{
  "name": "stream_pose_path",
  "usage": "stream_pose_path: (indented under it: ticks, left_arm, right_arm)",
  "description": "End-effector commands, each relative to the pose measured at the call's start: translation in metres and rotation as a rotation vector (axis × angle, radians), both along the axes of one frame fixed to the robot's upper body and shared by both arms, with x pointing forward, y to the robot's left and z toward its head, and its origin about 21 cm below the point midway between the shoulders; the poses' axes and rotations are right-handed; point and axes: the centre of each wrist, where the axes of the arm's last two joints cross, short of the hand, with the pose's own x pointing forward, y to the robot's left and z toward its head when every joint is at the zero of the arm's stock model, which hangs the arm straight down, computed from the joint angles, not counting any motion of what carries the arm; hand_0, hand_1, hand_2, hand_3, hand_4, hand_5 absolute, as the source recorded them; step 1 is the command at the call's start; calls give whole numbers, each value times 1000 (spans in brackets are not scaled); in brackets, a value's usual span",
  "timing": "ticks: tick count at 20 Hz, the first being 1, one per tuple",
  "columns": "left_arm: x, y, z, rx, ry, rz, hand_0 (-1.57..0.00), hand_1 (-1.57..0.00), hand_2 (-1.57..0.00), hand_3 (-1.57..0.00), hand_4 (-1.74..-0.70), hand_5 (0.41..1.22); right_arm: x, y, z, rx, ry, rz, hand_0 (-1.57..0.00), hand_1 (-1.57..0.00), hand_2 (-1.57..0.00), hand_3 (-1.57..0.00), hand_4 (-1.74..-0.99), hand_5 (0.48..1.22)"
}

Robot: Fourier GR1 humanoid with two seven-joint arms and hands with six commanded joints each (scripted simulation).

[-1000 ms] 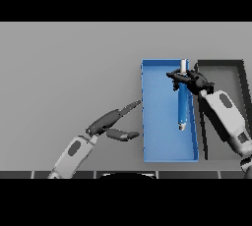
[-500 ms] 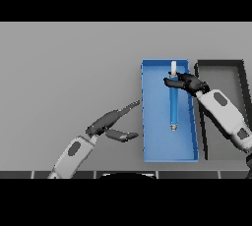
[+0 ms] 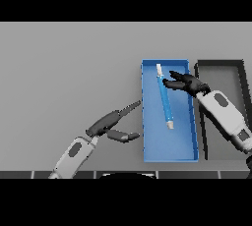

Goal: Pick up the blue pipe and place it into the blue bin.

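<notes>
The pipe [image 3: 164,97] is seen lying inside the blue bin [image 3: 145,122], slightly slanted, its pale upper end toward the far wall and its pale lower end around the middle of the floor. The right hand [image 3: 186,82] is held over the bin's far right part, just to the right of the pipe's upper half; its fingers are spread and nothing is gripped by them. Whether the fingertips touch the pipe cannot be told, but no grasp is seen.

The placing step is judged to be at its end: the pipe is released and rests in the bin. What is called for next is only a clean withdrawal of the right hand, up and to the right, so that the pipe is not knocked or dragged out.

To the right of that hand a black bin [image 3: 220,65] is seen. The left hand [image 3: 110,124] is shown left of the blue bin over the table [image 3: 69,68], fingers extended, holding nothing.
</notes>
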Motion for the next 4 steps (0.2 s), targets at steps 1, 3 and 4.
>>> stream_pose_path:
  ticks: [1, 3, 4]
  left_arm:
    - [1, 1, 1, -2, -7, -4, 1, 1, 1, 1, -885, 479]
    - [4, -3, 1, 8, 4, 2, 1, 1, 1, 1, -885, 480]
    - [3, -4, 1, 1, 4, -2, 1, 1, 1, 1, -885, 480]
  right_arm:
    - [1, -2, 1, 1, -7, 4, -212, -100, -24, -5, -1152, 802]
    - [1, 0, -2, -6, -5, 18, -212, -100, -24, -5, -1152, 791]
    - [0, 4, 0, -2, 3, 22, -212, -100, -24, -5, -1152, 798]
